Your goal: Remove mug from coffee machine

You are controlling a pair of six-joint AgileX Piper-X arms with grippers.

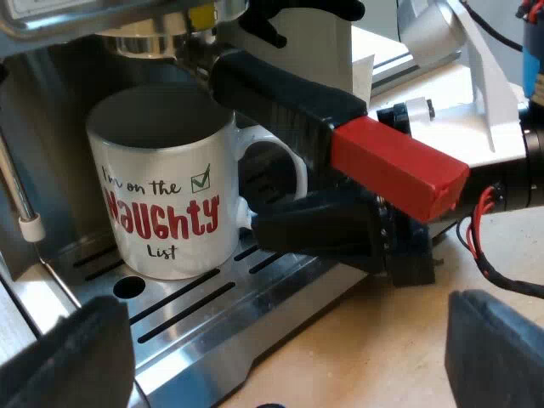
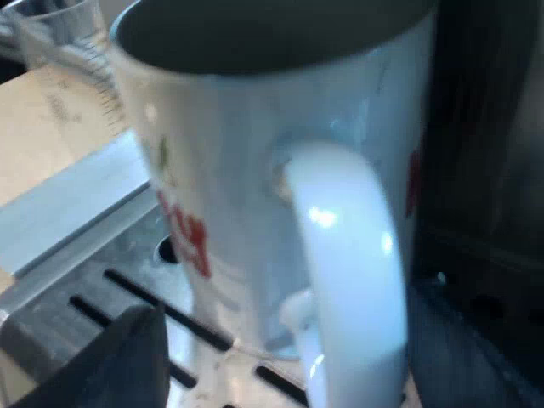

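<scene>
Right gripper (image 2: pixel 293 365): spread, one finger each side of the mug's handle (image 2: pixel 348 255), not yet pinching. Mug (image 1: pixel 166 191): upright on the drip tray (image 1: pixel 195 310), directly under the locked holder (image 1: pixel 280 93). Left gripper (image 1: pixel 289 365): spread too, off the tray's edge, farther away. Likely next: close on the handle, draw outward, low beneath the holder's red end (image 1: pixel 399 170).

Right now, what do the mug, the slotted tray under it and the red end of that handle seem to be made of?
Mug: glazed ceramic, likely; glossy white with printed lettering.
Tray: brushed metal, probably steel; grey sheen, streaky reflections.
Red end: matte plastic or rubber coating; no shine.
</scene>
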